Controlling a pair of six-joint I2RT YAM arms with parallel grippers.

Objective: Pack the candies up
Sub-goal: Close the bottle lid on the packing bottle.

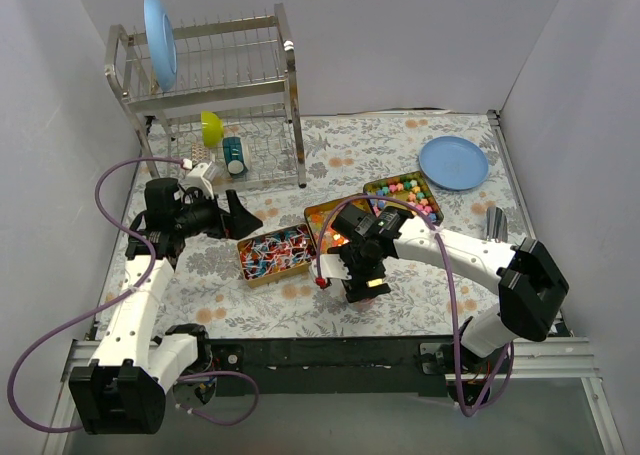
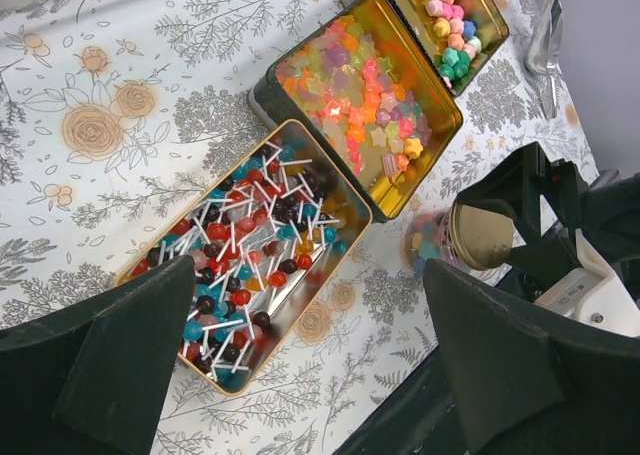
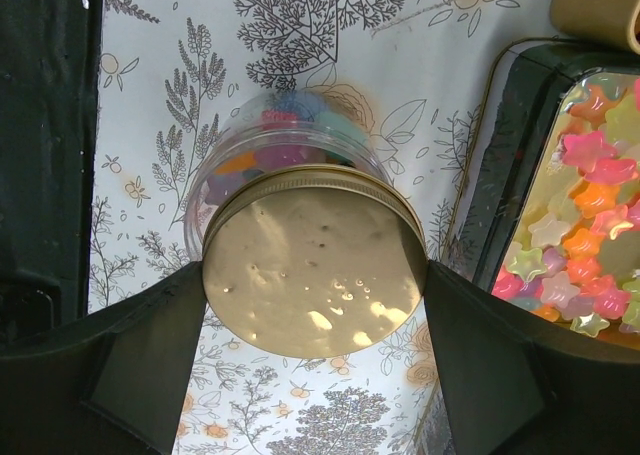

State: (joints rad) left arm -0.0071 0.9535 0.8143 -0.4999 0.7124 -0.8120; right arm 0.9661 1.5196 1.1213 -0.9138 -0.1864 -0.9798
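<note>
Right wrist view has the right tool (image 3: 315, 275) set around the gold lid (image 3: 315, 245) of a clear jar (image 3: 205, 190). One finger sits on each side of the lid and, as far as this close angle lets me judge, both press on its rim. Mixed candies (image 3: 290, 155) show through the jar's wall, so the filling looks largely done. Closing or moving the jar seems to be the step in hand.

More such candies lie in the candy tin (image 1: 405, 197) at the upper right of the top view. The star tin (image 1: 333, 225) and the lollipop tin (image 1: 272, 255) to its left are also well stocked, so I cannot say whether more packing is left. The left tool (image 2: 308, 270) hangs wide open and empty above the lollipop tin.

The table (image 1: 270, 310) wears a flower-printed cloth. A wire dish rack (image 1: 215, 85) stands at the upper left and a blue plate (image 1: 453, 162) lies at the upper right. Plain pale walls close in three sides.
</note>
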